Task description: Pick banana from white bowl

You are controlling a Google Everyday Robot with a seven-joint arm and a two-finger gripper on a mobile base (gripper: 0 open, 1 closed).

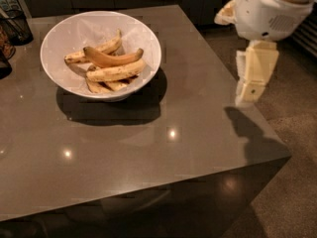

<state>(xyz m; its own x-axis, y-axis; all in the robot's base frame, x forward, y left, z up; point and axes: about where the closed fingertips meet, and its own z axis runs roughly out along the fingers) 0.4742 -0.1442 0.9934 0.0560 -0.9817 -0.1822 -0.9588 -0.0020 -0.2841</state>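
1. At the far left edge, a dark wire basket [16, 25] is seen at the back of the counter [148, 157]; only one is counted.
2. One white bowl [55, 39] is set on the rear left part of the counter, and a dark shadow is cast in front of it.
3. At least four bananas are counted inside the bowl; those at the bottom are partly hidden, so the full number cannot be told.
4. The banana [118, 72] is laid near the middle of the bowl, on top of the lower fruit and just in front of a darker curved banana [112, 59]. Its long axis is run nearly left to right, and its right end is pointed toward the bowl's right rim and tilted slightly toward the back.
5. A thinner pale banana [97, 50] is laid behind both, against the rear wall.
6. One gripper [250, 90] is hung from the white robot body [271, 9] over the counter's right edge. It is spread open.
7. The banana is placed well apart from the gripper, to its left, and nothing is seen between them but bare counter.
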